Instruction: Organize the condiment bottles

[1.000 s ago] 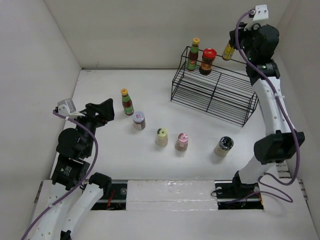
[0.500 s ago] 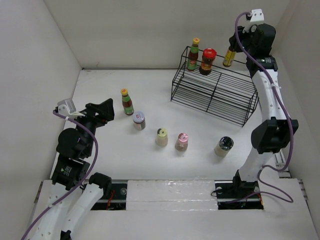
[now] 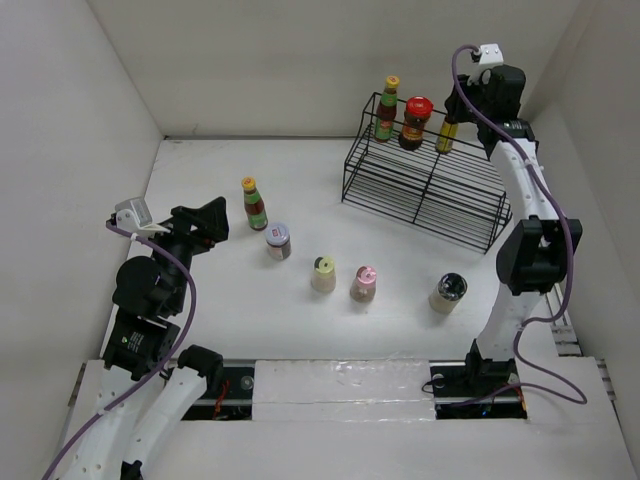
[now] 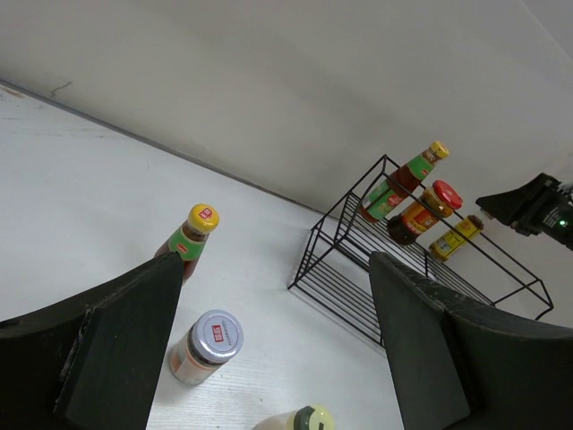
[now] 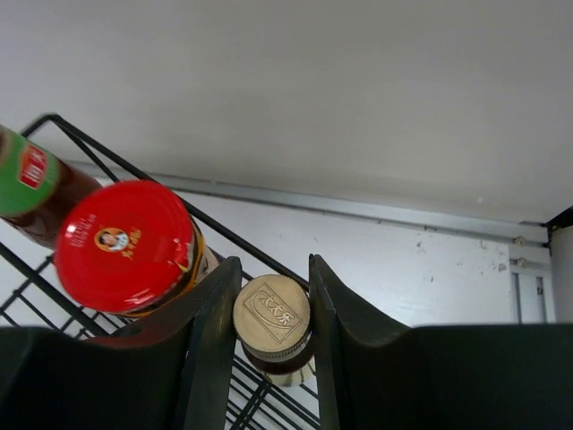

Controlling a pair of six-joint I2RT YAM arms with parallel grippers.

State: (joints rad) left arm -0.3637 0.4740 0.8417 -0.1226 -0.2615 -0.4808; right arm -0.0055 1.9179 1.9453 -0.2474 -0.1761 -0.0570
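Two bottles stand on the top tier of the black wire rack (image 3: 430,190): a yellow-capped slim bottle (image 3: 387,108) and the red-lidded jar (image 5: 123,244). Just beside the jar, a gold-capped bottle (image 5: 272,312) is upright between the fingers of the right end effector (image 5: 273,269), which are closed narrowly against it. The left end effector (image 4: 276,260) hangs wide open and holds nothing. It is over the counter (image 3: 200,180), near a second yellow-capped bottle (image 3: 253,203) and the silver-lidded jar (image 3: 279,240).
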